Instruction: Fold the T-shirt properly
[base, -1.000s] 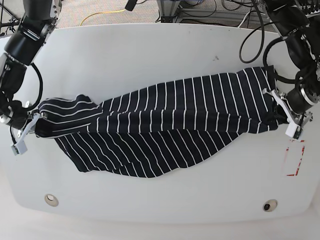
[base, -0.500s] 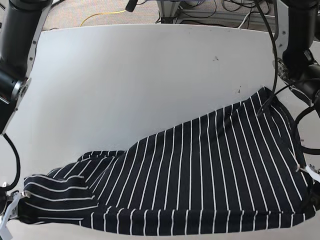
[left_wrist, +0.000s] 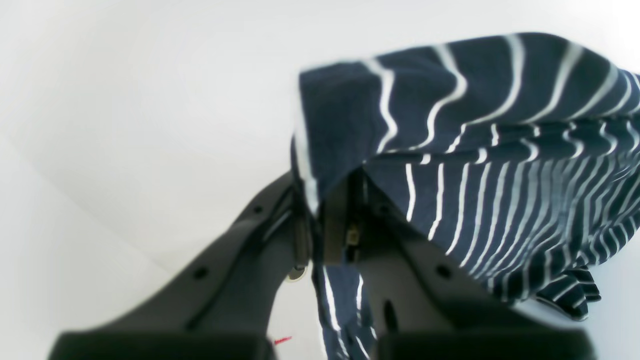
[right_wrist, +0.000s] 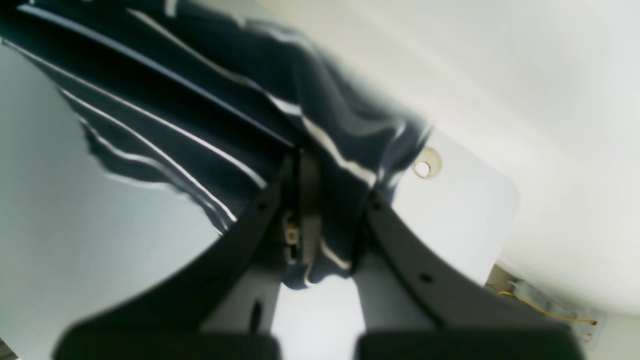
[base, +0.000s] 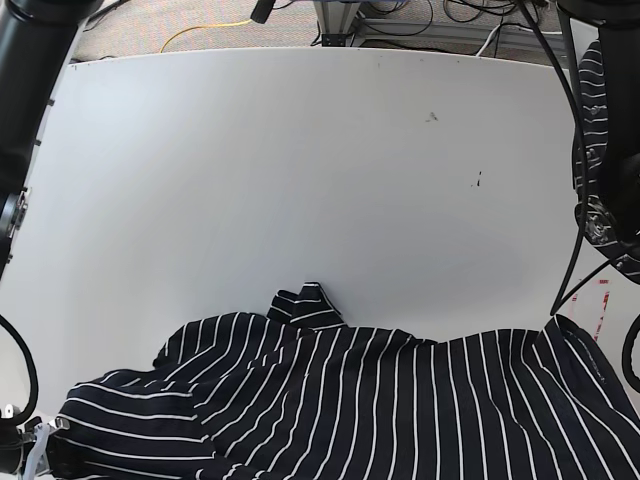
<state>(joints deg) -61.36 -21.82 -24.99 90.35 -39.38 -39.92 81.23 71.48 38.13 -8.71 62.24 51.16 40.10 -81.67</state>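
The left gripper has its dark jaws pressed together on an edge of the soft dark navy T-shirt with thin white stripes. A fold of the cloth drapes over the fingertips, and most of the garment hangs away to the right of the pincer in the left wrist view.

The right gripper is likewise clamped on a bunched edge of the same shirt. From this pincer the fabric spreads up and to the left, above the white tabletop.

In the base view the shirt is raised near the camera along the bottom of the frame. Its long axis runs side to side between the two arms, over the near edge of the white table. Only the right gripper's tip shows, at the lower left corner; the left one is out of frame.

The shirt appears stretched between two pinch points, one at each end, so neither arm is nearer. Laying it flat likely requires both pincers to travel together across the long axis, toward the far side of the table.
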